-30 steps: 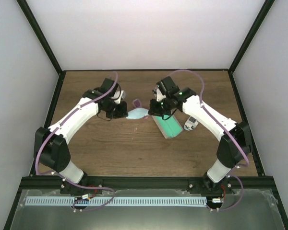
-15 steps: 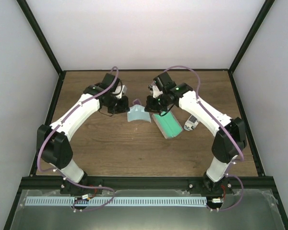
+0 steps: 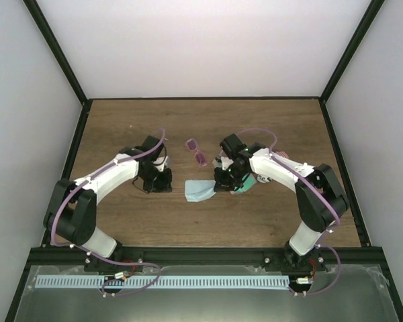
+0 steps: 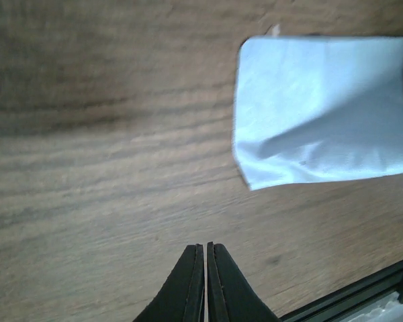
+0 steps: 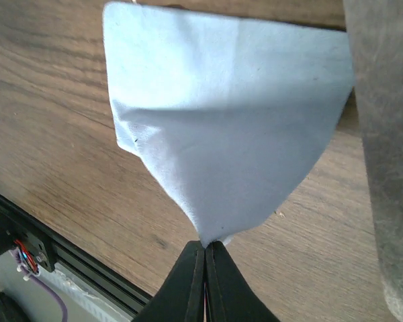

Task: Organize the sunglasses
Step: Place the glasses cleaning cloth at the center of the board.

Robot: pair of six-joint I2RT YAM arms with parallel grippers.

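Note:
A pair of sunglasses with purple-pink lenses lies on the wooden table, uncovered, behind both grippers. My right gripper is shut on one corner of a light blue cloth, which hangs from the jaws and drapes onto the table. My left gripper is shut with nothing in it, a short way left of the cloth.
A teal case lies under my right wrist, and a blurred grey surface fills the right edge of the right wrist view. The table's black front rail shows nearer than the cloth.
Both grippers have moved toward the near edge. The cloth went with the right gripper and sits lower and nearer. The sunglasses it partly hid are left behind at mid-table.

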